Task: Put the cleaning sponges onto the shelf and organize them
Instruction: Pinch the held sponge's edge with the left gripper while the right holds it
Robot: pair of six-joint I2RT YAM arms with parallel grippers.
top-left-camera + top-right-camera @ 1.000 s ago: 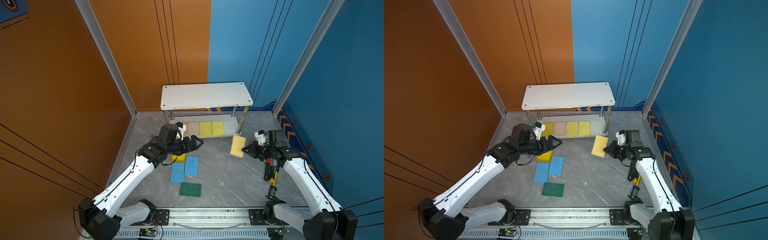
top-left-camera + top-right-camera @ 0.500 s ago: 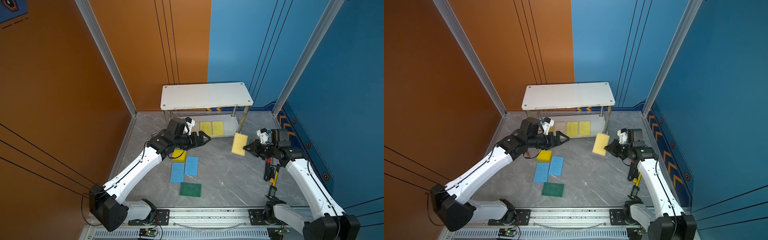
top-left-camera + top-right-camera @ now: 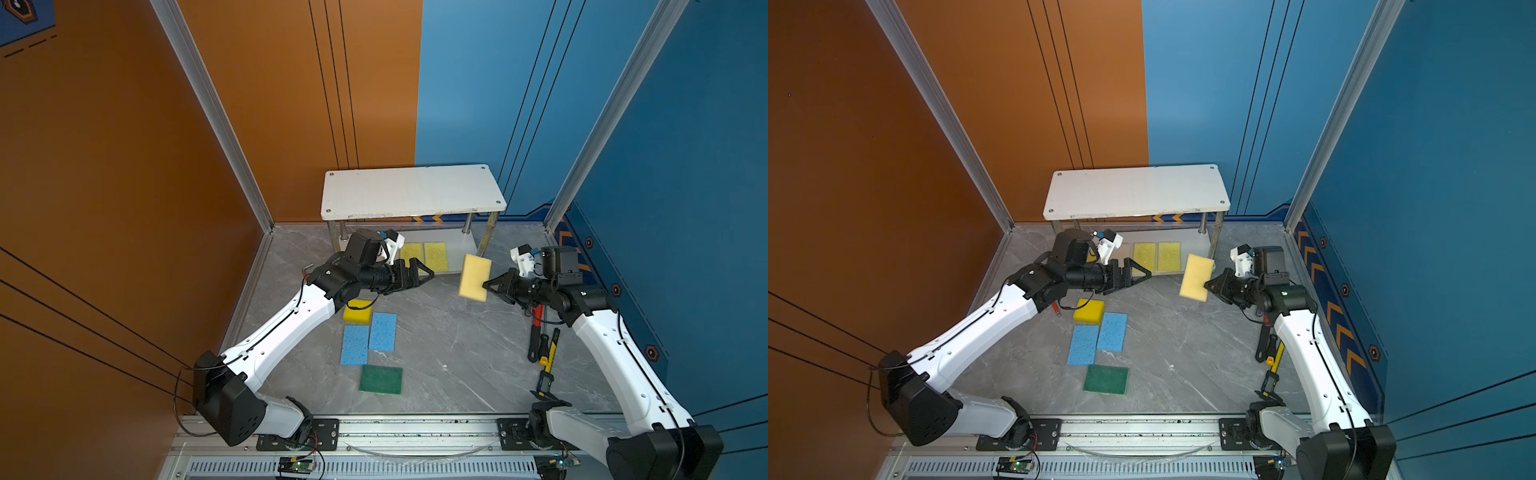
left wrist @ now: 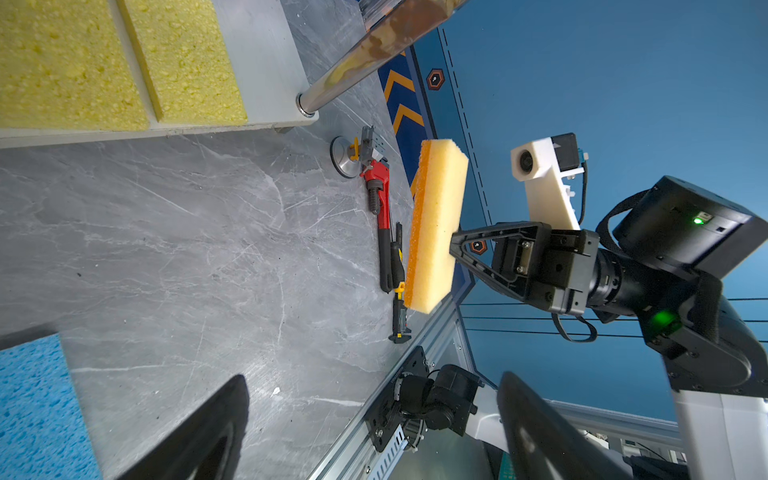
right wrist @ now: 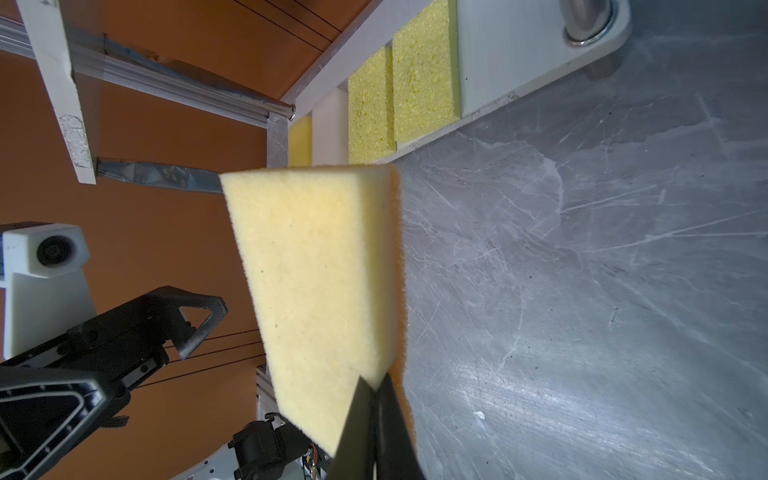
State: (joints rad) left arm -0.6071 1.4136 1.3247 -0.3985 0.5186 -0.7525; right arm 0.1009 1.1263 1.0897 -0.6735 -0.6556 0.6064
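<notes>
Grey marbled bench (image 3: pixel 436 345) filled the floor between orange and blue walls, with the shelf (image 3: pixel 411 191) at the back. Over the last second the left gripper (image 3: pixel 428 275) had swung away from the bright yellow sponge (image 3: pixel 357 312) on the bench and stretched toward the middle. Its fingers (image 4: pixel 199 436) were spread wide and empty, pointing at the pale sponge (image 3: pixel 474 277) in the right gripper (image 3: pixel 488 286).

The right fingers still pinched one edge of that sponge. It hung upright in the air, clear of the bench and near the shelf's right front post, and had shifted only slightly.

Two porous yellow sponges (image 3: pixel 423 255) already lay side by side on the lower board (image 4: pixel 266 62). Both blue sponges (image 3: pixel 383 331) and the green sponge (image 3: pixel 380 379) remained on the bench.

The left arm's reach looked like preparation for a hand-over, not a fresh pick, so the pale sponge seemed next for the shelf.
</notes>
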